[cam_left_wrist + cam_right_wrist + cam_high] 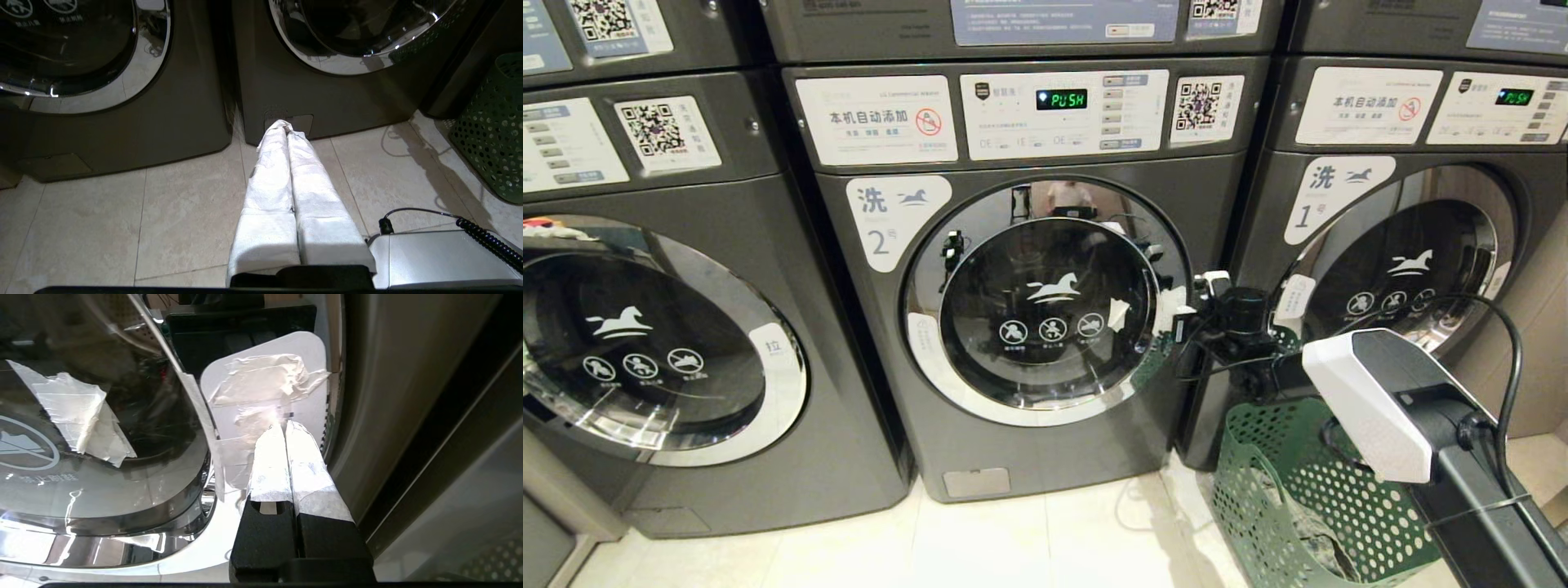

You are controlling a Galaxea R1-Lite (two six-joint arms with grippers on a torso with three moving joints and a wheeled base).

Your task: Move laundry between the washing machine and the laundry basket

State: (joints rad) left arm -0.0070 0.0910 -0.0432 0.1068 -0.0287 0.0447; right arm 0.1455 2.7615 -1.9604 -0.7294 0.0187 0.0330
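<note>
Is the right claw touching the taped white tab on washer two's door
Cannot tell. In the right wrist view the shut right claw ends at the taped white tab on the washing machine, but contact isn't plain.

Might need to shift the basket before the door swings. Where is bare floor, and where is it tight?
Bare tile lies in front of the washing machine, left of the laundry basket. It is tight at the door's right edge: the right gripper, fingers shut, sits against the taped tab, above and to the left of the basket.

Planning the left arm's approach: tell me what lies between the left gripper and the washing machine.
Only bare tile floor lies between the left gripper, shut and empty, and the washing machine, as the left wrist view shows.
</note>
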